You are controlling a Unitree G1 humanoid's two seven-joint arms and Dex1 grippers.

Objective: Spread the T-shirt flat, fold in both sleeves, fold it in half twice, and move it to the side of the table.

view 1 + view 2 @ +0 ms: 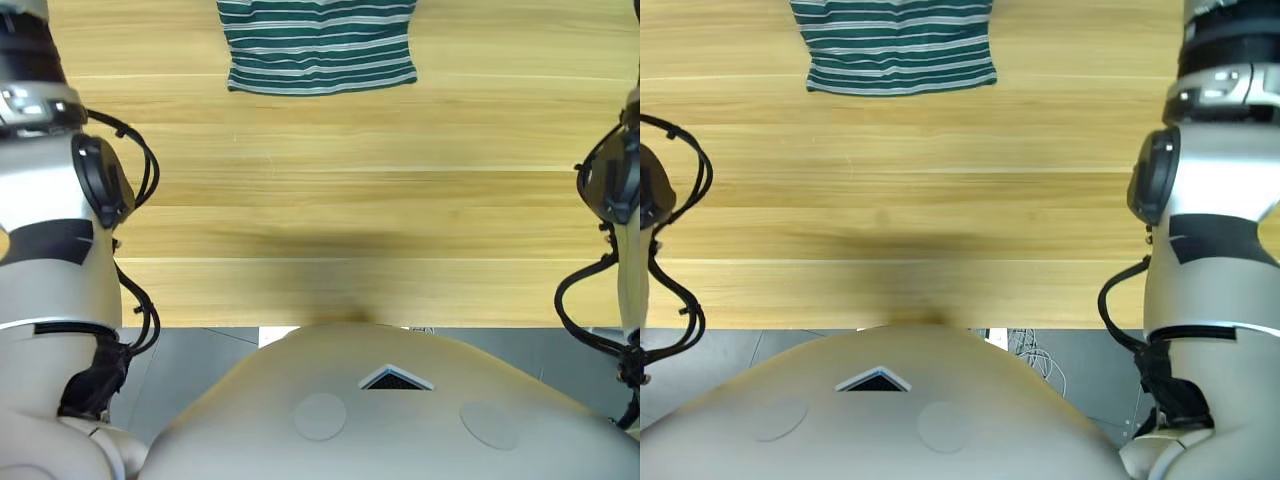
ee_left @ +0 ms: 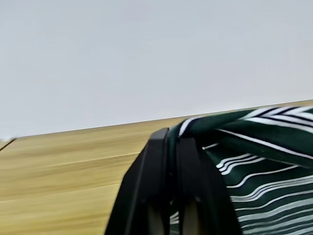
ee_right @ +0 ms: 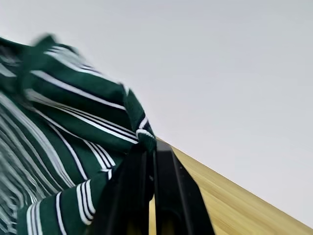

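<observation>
Left gripper (image 2: 172, 196) and right gripper (image 3: 150, 196) each clamp the T-shirt (image 1: 318, 45), spanning crosswise toward the worktop (image 1: 330, 200) far edge.

A pale wooden worktop (image 1: 330, 200) of long planks ran across the view, with grey floor (image 1: 200, 350) below its near edge. Loose cables (image 1: 1030, 355) lay on that floor, and a plain white wall (image 2: 146, 58) rose behind the worktop's far edge.

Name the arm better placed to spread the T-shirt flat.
Neither left nor right alone: the left end effector and the right end effector are each shut on a T-shirt edge, so both should probably pull it flat together.
</observation>
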